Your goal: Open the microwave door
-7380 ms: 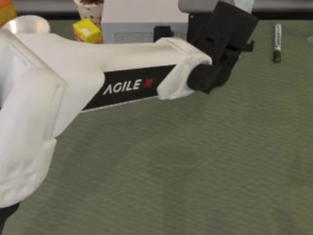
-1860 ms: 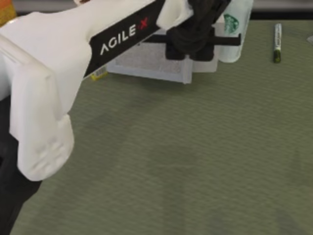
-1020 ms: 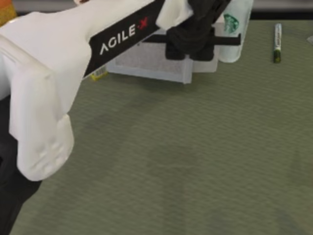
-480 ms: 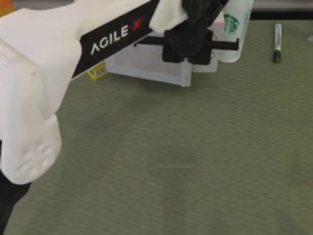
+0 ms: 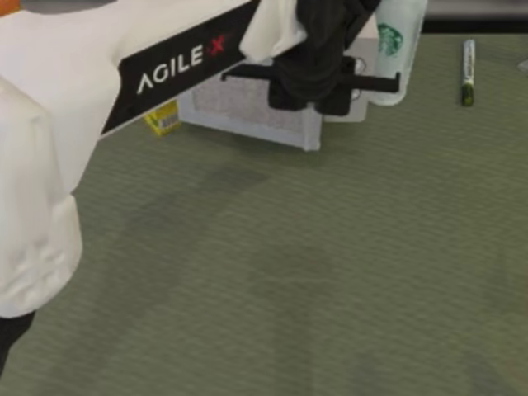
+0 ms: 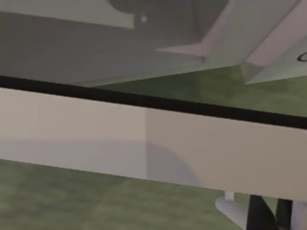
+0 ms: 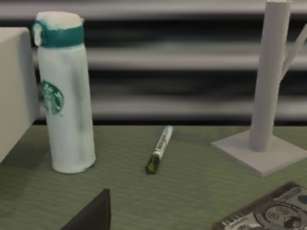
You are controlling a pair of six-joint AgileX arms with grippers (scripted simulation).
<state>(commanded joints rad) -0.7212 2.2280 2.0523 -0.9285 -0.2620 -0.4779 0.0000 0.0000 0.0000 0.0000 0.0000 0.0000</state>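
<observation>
The white microwave (image 5: 353,110) stands at the table's far edge, partly under my left arm. Its door (image 5: 247,103), with the grey mesh window, stands swung out, its free edge (image 5: 312,136) pointing toward the near side. My left gripper (image 5: 318,82) hangs black over the door's free end. In the left wrist view the door (image 6: 192,148) fills the middle as a white band, and dark fingers (image 6: 259,215) close over its grey handle (image 6: 232,210). Only a dark tip of my right gripper (image 7: 93,215) shows, parked off to the right.
A white and green bottle (image 5: 398,41) stands just right of the microwave, with a marker (image 5: 468,73) lying farther right. A yellow carton (image 5: 162,120) sits left of the door. A white stand (image 7: 266,120) and a printed pad (image 7: 268,213) are near my right gripper.
The door, shut in the oldest frame, now stands swung out. Over the last second my left arm and gripper have drifted a little left, the door's free edge following.
</observation>
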